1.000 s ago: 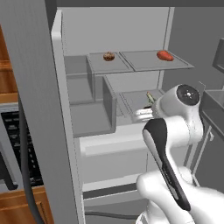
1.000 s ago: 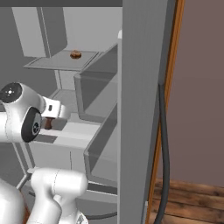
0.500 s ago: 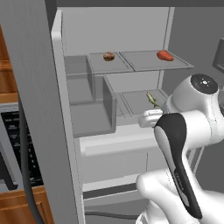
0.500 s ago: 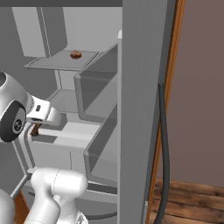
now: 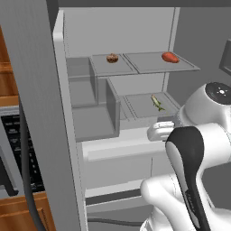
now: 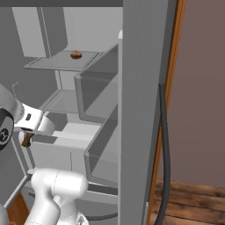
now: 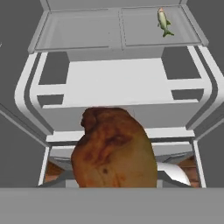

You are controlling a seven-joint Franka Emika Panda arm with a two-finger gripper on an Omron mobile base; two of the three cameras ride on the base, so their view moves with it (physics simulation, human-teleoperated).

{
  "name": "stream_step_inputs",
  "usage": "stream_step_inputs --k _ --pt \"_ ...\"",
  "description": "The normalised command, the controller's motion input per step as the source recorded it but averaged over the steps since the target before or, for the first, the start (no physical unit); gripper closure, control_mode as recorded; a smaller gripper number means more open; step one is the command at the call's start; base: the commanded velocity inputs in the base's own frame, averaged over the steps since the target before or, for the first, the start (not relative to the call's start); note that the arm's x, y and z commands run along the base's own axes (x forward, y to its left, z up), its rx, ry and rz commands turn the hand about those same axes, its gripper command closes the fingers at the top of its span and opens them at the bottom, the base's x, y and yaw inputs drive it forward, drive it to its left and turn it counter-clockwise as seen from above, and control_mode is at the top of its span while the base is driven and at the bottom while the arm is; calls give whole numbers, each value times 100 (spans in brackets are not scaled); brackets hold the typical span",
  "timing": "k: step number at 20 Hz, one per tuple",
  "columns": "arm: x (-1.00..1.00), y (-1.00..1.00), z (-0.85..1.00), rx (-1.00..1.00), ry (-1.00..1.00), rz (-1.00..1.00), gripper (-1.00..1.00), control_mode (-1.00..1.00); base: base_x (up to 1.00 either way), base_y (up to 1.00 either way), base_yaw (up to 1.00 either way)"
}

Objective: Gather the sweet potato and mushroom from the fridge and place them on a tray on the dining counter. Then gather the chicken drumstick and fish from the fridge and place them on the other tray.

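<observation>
My body: glossy white shells with dark joints.

My arm (image 5: 198, 149) is built of rounded, smooth white segments, bulbous at each joint. A broad black band curves down the front of my forearm link. A round dark grey cap with small pale dots tops one joint. My wrist ends in a short white block, seen from the right base view, with a small dark mark on its side.

drumstick (image 7: 114, 148) base cut off

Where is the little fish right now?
The fish lies on the fridge's lower shelf, right-hand side in the left base view, below the upper shelf holding a reddish item.
</observation>
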Motion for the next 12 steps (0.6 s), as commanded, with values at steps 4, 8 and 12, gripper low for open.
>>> stream_step_inputs --k 4,8,12 --pt "0 0 0 0 0 0 100 100 -35 6 0" --pt "0 0 0 0 0 0 100 100 -72 14 0" --pt "0 0 0 0 0 0 100 100 -70 16 0"
